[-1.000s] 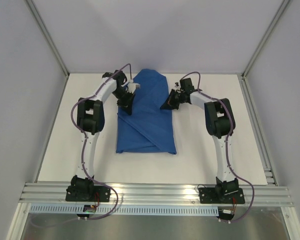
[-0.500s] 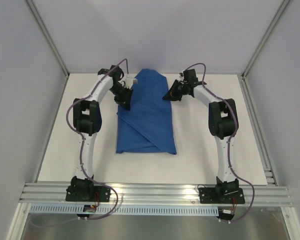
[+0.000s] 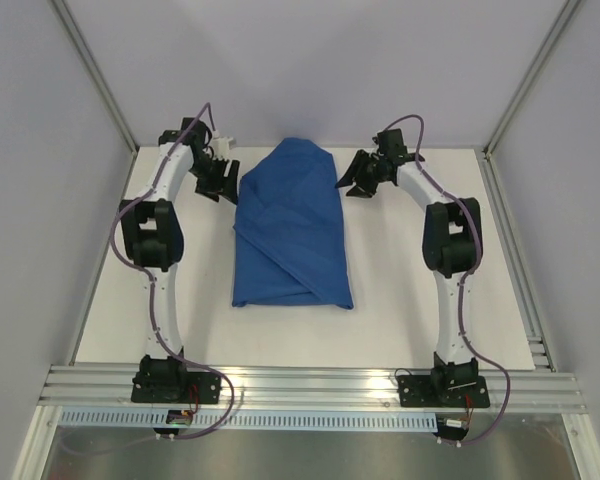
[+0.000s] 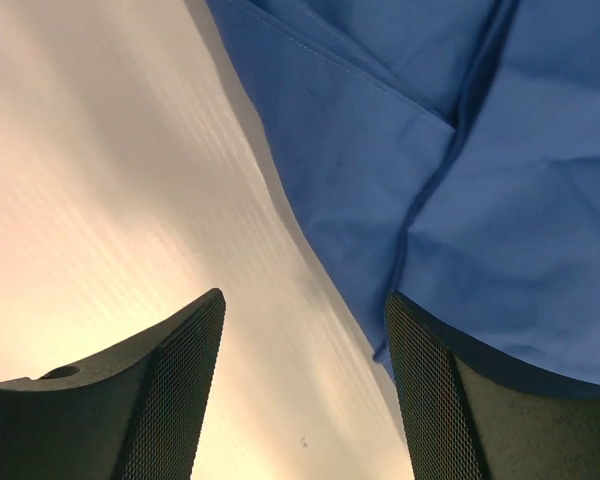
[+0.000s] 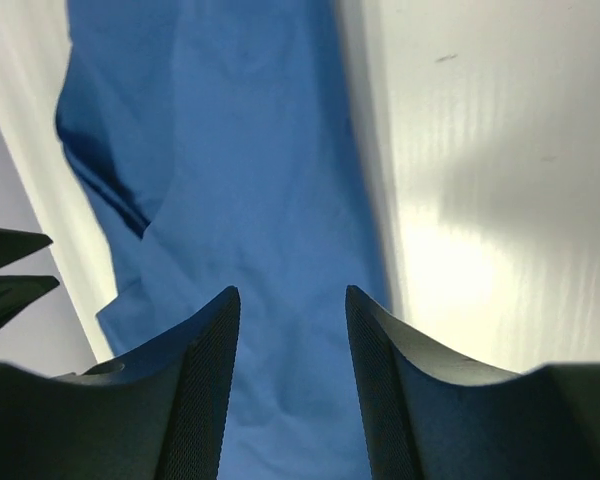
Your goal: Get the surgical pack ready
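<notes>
Top view: The surgical pack [image 3: 292, 230] lies as a folded royal-blue bundle at the centre of the white table [image 3: 380, 320]. Its narrow end points toward the far wall. The left gripper [image 3: 218, 178] stands just beside the far left edge of the bundle. The right gripper [image 3: 358, 180] stands just beside the far right edge. Neither touches the cloth.

Left wrist view: The left gripper [image 4: 305, 390] has its jaws spread apart, grasping nothing. Bare table [image 4: 130, 150] shows between the fingers [image 4: 180, 400]. The pack [image 4: 460, 150] fills the upper right.

Right wrist view: The right gripper [image 5: 290, 380] has its jaws parted and empty. Blue cloth [image 5: 240, 180] shows beyond the gap. Table surface [image 5: 480, 150] lies to the right.
</notes>
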`<state>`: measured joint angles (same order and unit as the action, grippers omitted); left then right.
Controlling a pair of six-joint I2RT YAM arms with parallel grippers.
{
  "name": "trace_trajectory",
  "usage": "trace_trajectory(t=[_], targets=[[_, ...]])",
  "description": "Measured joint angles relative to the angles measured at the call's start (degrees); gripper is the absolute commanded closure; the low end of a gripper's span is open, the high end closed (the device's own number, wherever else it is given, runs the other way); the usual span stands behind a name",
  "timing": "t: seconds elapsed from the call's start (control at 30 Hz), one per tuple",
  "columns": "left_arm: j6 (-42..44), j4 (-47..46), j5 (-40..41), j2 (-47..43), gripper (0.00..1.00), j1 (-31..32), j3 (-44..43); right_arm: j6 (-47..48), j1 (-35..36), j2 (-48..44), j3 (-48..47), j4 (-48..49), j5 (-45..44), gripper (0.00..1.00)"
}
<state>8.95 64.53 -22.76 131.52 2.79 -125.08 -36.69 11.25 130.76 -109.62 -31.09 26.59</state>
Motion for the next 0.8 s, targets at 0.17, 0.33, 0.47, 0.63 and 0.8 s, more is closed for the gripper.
trace_trajectory(t=[0.17,0.33,0.47,0.63,0.8], targets=[[-1.18,-0.59,0.48,5.81,0.26,0.63,-0.02,-0.48,-0.35,7.02,-4.46,-1.27,0.28,0.53],[-2.19,-0.59,-1.64,8.24,0.30,0.85,1.55,-1.70,-0.26,7.96,-1.22,0.22,3.10,0.60],[-2.82,-1.05,-4.22,8.07,0.45,0.74,3.13,-1.97,-0.07,7.72,1.49,2.64,5.55,0.79],[-3.80,-2.25,-7.87,7.96,0.90,0.85,6.01,-2.69,-0.07,5.75,7.13,7.98,6.51,0.93],[-3.67,-6.01,-10.25,4.13,1.00,0.70,13.33,-2.58,0.00,2.45,12.92,10.32,6.56,1.00]])
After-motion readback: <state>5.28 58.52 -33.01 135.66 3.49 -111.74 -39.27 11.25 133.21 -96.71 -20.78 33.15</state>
